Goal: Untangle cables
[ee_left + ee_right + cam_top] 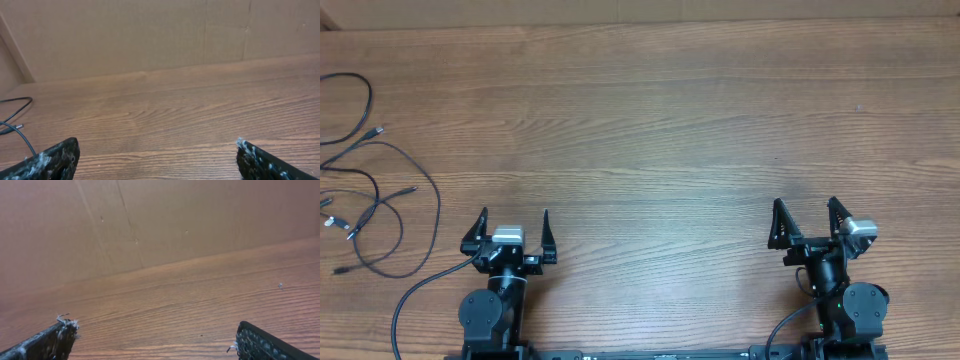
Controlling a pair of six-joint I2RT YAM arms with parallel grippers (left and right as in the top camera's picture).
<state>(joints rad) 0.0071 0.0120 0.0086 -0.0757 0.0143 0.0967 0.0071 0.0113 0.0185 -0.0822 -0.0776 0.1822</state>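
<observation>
Thin black cables [380,200] with small silvery plug ends lie loosely looped at the table's far left edge. A bit of them shows at the left of the left wrist view [15,125]. My left gripper [514,222] is open and empty near the front edge, to the right of the cables and apart from them; its fingertips frame bare wood in the left wrist view [157,152]. My right gripper [804,212] is open and empty at the front right, far from the cables; the right wrist view [155,332] shows only wood between its fingers.
A thicker black robot cable [420,290] curves from the left gripper toward the front edge. A brown cardboard wall [150,35] stands along the table's far side.
</observation>
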